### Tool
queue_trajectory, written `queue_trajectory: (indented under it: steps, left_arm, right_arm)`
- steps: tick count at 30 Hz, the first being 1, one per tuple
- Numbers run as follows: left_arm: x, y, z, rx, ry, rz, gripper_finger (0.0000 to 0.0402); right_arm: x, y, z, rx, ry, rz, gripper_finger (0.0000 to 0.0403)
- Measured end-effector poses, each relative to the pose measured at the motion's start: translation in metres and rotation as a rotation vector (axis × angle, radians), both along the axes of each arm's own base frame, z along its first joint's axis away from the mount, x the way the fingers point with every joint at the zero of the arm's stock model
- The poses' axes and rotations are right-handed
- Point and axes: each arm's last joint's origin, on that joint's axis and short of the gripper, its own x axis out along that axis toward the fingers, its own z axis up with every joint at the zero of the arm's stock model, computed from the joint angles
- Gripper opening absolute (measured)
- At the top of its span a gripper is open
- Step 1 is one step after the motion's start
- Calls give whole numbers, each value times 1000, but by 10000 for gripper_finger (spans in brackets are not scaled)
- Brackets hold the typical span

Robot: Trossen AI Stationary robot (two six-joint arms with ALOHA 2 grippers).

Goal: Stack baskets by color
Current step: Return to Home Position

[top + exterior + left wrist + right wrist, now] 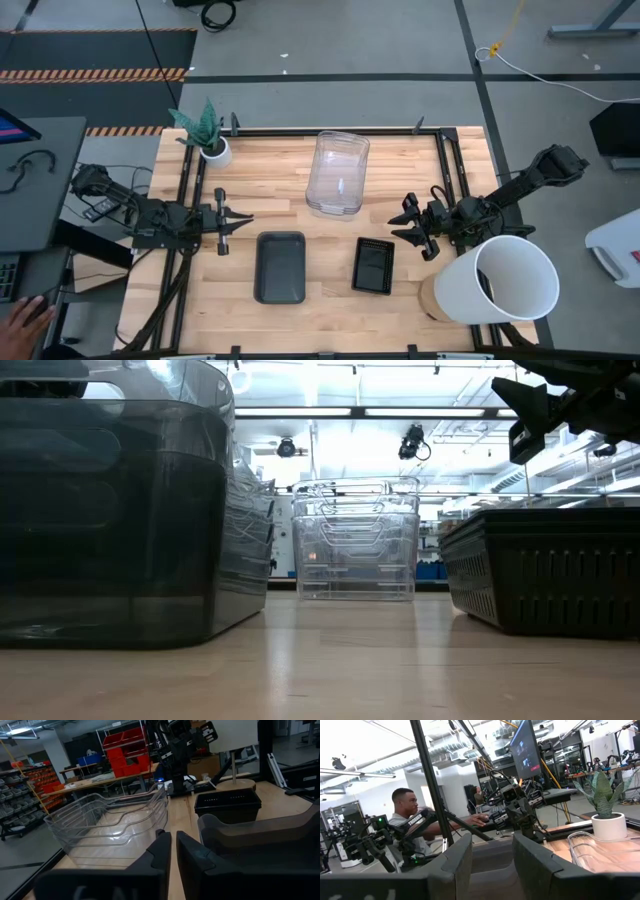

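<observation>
left gripper (232, 221) near the worktop's (330, 320) left edge, narrow, empty; right gripper (415, 228) near the right edge, part open, empty; clear baskets (338, 172), grey baskets (280, 266), mesh baskets (373, 265) between.

Beside the table (270, 170), the left arm (150, 215) and right arm (520, 185) are matte black, boxy-jointed, trailing thin black cables. The left gripper (243, 219) and right gripper (402, 222) have blocky dark fingers (160, 855).
</observation>
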Motion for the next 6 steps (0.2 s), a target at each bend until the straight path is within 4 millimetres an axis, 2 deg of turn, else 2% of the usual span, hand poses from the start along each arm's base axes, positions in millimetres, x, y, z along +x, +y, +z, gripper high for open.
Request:
queue_trajectory:
  steps: [6]
  left_arm:
    - [0, 0, 0, 0, 0, 0, 30]
  right_arm:
    - [0, 0, 0, 0, 0, 0, 146]
